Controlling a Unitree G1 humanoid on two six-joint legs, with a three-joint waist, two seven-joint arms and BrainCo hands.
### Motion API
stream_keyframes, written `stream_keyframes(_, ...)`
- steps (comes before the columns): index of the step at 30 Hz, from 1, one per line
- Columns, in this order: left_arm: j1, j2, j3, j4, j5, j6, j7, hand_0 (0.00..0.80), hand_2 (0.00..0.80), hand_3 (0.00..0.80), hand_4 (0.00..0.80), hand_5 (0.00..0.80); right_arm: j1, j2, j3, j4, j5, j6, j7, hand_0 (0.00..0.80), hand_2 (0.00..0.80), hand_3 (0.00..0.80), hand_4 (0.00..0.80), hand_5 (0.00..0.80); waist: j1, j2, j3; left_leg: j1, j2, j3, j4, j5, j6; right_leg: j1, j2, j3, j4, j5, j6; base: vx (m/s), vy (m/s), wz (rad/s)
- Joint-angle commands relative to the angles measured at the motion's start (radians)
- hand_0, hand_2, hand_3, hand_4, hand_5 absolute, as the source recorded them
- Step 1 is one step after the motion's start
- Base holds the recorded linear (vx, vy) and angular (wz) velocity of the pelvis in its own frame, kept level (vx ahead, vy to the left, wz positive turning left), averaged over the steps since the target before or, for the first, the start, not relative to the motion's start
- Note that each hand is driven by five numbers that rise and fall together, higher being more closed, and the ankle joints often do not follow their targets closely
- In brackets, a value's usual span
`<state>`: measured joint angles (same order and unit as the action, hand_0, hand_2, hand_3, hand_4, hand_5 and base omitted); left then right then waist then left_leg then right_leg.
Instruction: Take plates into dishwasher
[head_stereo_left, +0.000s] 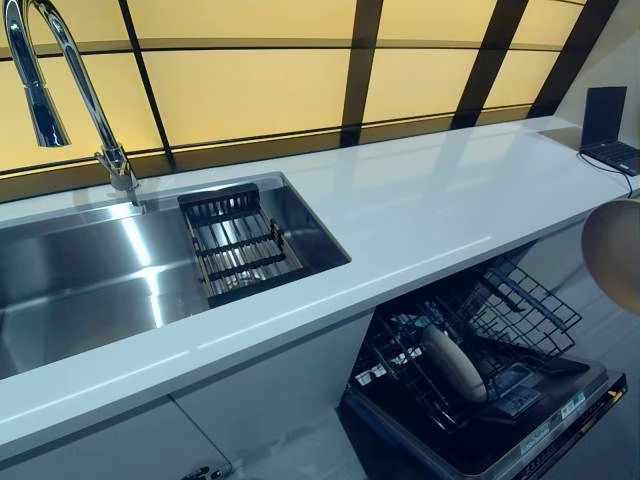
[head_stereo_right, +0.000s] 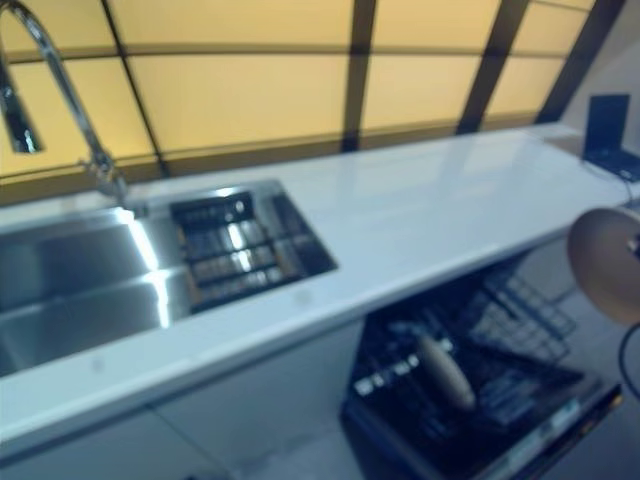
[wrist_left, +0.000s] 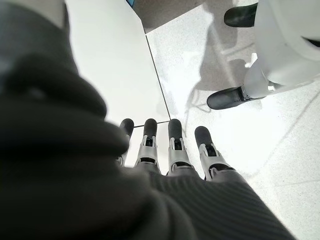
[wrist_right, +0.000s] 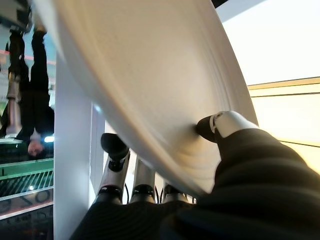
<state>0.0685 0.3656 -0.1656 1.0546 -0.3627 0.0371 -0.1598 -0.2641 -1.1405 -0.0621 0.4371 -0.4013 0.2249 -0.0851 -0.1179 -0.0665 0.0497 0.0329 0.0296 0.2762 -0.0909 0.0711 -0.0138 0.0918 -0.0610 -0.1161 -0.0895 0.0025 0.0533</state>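
My right hand (wrist_right: 225, 131) is shut on a beige plate (wrist_right: 150, 85), thumb on one face and fingers (wrist_right: 114, 150) behind the other. The plate (head_stereo_left: 612, 255) shows at the right edge of the eye views, held in the air above and to the right of the open dishwasher (head_stereo_left: 480, 390). Another beige plate (head_stereo_left: 452, 362) stands on edge in the pulled-out lower rack (head_stereo_left: 520, 310). My left hand (wrist_left: 170, 150) shows only in its wrist view, fingers straight and empty, hanging over the floor beside a white cabinet front (wrist_left: 115, 65).
A white countertop (head_stereo_left: 420, 200) runs above the dishwasher. A steel sink (head_stereo_left: 90, 280) with a black drying rack (head_stereo_left: 238, 243) and a tall faucet (head_stereo_left: 70, 90) sits at the left. A laptop (head_stereo_left: 608, 130) stands at the counter's far right. A person (wrist_right: 27, 85) shows in the right wrist view.
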Motion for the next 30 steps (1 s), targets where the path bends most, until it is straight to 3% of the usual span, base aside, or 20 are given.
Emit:
stream_keyframes(1,-0.047,-0.011,0.028,0.037,0.025,0.001,-0.015,0.0,0.0,0.0,0.0,0.0,-0.029,-0.006,-0.04,-0.016,-0.007,0.035,-0.055,0.8,0.8,0.8,0.8,0.8,0.05,0.021,0.002,0.068,-0.043,-0.023,0.004,-0.16,0.054,-0.005,0.07,-0.05,0.002,-0.012,0.024,0.0,0.0,0.0)
stream_keyframes(14,-0.039,-0.013,0.032,0.023,0.029,0.004,-0.015,0.0,0.0,0.0,0.0,0.0,-0.107,0.081,0.072,0.016,-0.037,0.043,-0.015,0.8,0.8,0.8,0.8,0.8,0.07,0.041,0.013,0.056,-0.049,-0.04,0.004,-0.154,0.053,-0.01,0.062,-0.065,0.002,-0.015,0.018,0.0,0.0,0.0)
stream_keyframes(30,-0.041,-0.02,0.021,-0.008,0.002,0.01,-0.008,0.0,0.0,0.0,0.0,0.0,-0.167,0.186,0.164,0.027,-0.07,0.146,-0.006,0.8,0.8,0.8,0.8,0.8,0.084,0.068,0.044,0.037,-0.055,-0.062,0.004,-0.145,0.055,-0.023,0.057,-0.07,0.002,-0.013,0.014,0.0,0.0,0.0)
